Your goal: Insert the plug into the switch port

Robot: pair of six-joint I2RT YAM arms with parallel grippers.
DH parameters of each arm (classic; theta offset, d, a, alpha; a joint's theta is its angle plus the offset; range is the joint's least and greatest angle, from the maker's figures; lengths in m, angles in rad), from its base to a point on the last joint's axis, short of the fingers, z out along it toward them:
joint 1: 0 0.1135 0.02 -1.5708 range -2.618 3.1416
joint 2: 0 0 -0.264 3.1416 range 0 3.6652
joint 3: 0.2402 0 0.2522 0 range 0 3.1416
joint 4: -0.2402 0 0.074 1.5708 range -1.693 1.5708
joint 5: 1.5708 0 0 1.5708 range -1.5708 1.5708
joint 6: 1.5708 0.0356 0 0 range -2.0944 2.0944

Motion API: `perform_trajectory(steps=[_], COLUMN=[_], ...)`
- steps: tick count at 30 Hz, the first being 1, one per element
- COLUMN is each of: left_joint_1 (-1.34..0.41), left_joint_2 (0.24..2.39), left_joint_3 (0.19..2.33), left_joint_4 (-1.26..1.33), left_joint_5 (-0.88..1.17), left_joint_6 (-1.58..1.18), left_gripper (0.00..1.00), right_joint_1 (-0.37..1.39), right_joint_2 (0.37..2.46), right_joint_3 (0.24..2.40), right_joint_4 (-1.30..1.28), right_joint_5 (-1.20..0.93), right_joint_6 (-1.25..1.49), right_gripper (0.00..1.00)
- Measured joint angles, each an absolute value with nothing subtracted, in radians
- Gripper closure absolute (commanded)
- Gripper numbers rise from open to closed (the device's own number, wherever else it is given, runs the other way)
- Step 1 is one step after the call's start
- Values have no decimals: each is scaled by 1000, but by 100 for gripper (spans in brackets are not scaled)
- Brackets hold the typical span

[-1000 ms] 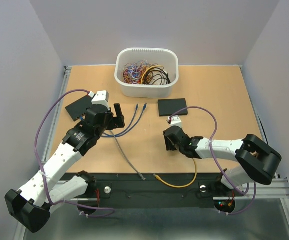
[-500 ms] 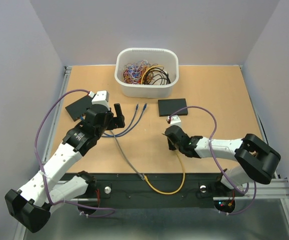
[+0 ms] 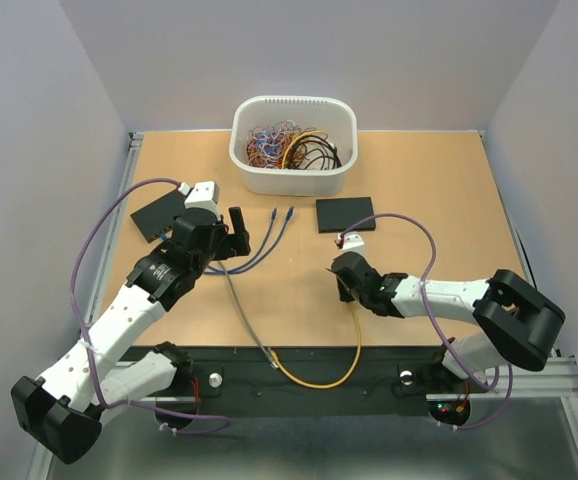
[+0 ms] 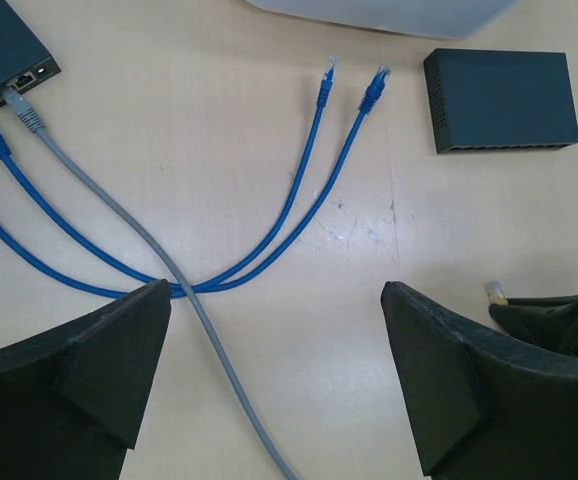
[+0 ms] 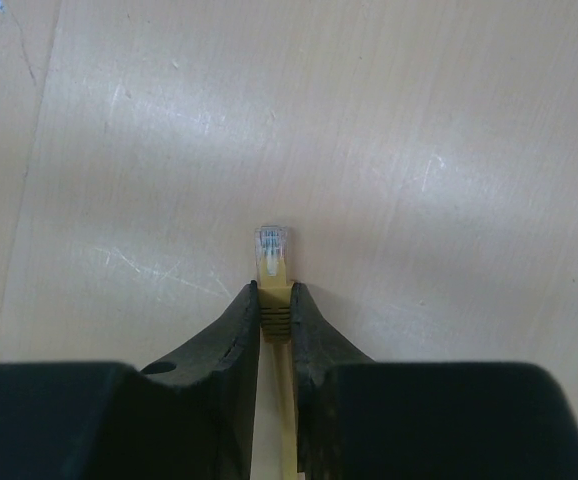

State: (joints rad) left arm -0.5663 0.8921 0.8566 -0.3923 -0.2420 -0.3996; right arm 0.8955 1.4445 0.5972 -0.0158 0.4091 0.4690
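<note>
The plug (image 5: 274,245), clear plastic on a yellow cable (image 3: 321,381), sticks out just past my right gripper (image 5: 274,297), which is shut on the yellow boot behind it, low over the table. From above, the right gripper (image 3: 346,279) is a short way in front of a black switch box (image 3: 345,213). The box's port row (image 4: 509,148) faces the arms. My left gripper (image 4: 274,310) hangs open above the blue cables (image 4: 299,190), holding nothing; seen from above, the left gripper (image 3: 231,236) is at centre left. The plug (image 4: 495,292) also shows in the left wrist view.
A second black switch box (image 3: 159,213) lies at far left with a grey cable (image 4: 119,220) and blue cables plugged in. A white bin (image 3: 293,144) of tangled wires stands at the back. The yellow cable loops over the black front rail (image 3: 299,372).
My right gripper's jaws have closed onto the plug's boot. The yellow cable's loop on the front rail has slid leftward. The left arm has stayed put.
</note>
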Motion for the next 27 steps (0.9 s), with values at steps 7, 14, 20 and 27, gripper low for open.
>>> perform_trajectory(steps=[7, 14, 20, 27], left_joint_1=[-566, -566, -566, -567], left_joint_2=[904, 1072, 1311, 1541], left_joint_3=[851, 816, 816, 867], left_joint_4=[-379, -208, -25, 178], left_joint_5=[-218, -88, -15, 56], left_joint_6=[-422, -505, -545, -561], left_gripper=[1, 4, 7, 8], right_joint_1=[793, 614, 496, 381], right_joint_2=[1367, 1350, 1354, 1441], right_joint_3=[582, 619, 657, 731], right_joint_4=[-52, -78, -96, -118], right_joint_5=[393, 392, 371, 353], right_joint_6=[493, 479, 463, 438], right_gripper=[99, 100, 100, 99])
